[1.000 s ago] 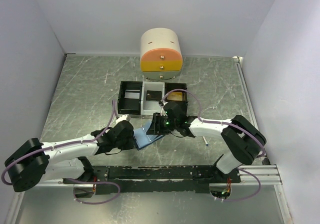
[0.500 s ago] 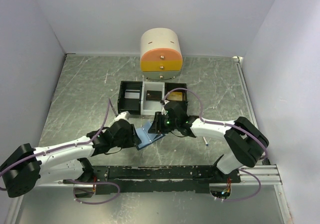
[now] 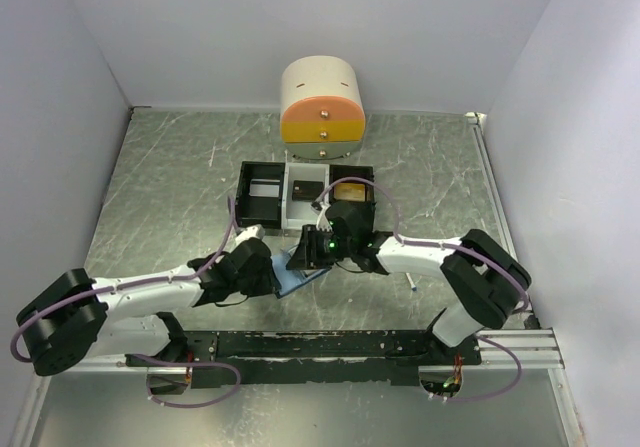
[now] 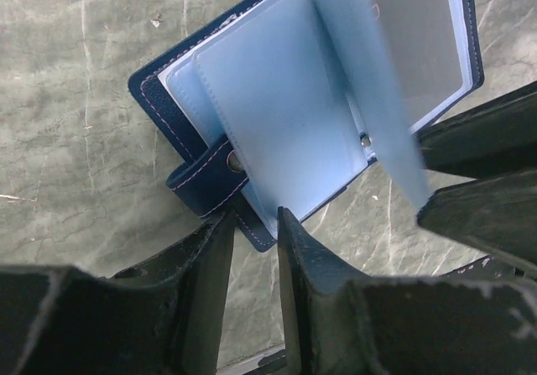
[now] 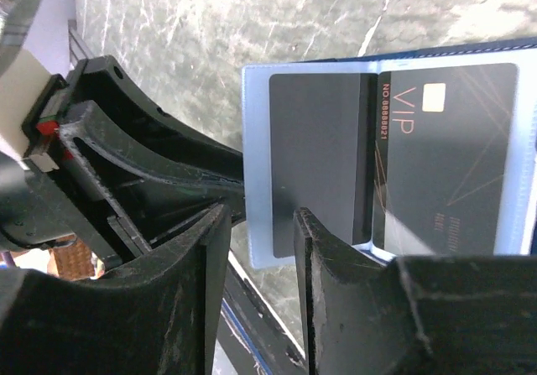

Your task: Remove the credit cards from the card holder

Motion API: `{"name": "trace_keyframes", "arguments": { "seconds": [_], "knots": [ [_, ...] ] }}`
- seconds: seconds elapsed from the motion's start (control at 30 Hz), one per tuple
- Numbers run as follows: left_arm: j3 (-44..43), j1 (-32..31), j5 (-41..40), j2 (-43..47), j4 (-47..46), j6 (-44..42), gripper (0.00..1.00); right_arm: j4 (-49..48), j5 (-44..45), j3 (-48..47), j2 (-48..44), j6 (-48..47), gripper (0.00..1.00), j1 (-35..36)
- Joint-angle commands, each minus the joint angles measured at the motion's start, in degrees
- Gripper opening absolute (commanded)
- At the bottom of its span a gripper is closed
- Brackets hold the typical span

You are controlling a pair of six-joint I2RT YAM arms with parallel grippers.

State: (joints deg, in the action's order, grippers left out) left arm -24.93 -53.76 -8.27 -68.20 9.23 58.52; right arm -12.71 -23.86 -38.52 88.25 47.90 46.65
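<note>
My half-open, empty right gripper (image 5: 258, 224) should pinch only the dark card (image 5: 315, 140) in the card holder's (image 5: 256, 98) raised sleeve.

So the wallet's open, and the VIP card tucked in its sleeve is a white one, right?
Not quite: the VIP card is black, not white, with a small pale gold chip. The right wrist view shows it. The rest holds: the card holder is open, and the card sits in its sleeve.
</note>
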Motion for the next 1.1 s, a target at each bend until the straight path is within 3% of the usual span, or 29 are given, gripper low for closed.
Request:
{"name": "trace_keyframes", "arguments": {
  "seconds": [0.0,0.33,0.7,1.07],
  "knots": [
    [0.4,-0.5,-2.2,1.4,1.3,0.6,0.38,-2.1,-2.8,-1.9,2.8,0.2,0.37,1.1],
    [2.0,-0.5,-3.8,6.3,5.1,2.3,0.38,-1.5,-2.7,-3.0,6.0,-0.2,0.4,1.9],
    [2.1,-0.6,-4.2,14.2,7.6,2.1,0.48,8.6,8.1,-6.3,0.9,-6.1,0.42,1.6],
    [-0.4,-0.6,-1.1,8.3,1.7,0.3,0.54,10.3,7.9,-9.9,8.0,-8.2,0.42,0.9]
  ]
}}
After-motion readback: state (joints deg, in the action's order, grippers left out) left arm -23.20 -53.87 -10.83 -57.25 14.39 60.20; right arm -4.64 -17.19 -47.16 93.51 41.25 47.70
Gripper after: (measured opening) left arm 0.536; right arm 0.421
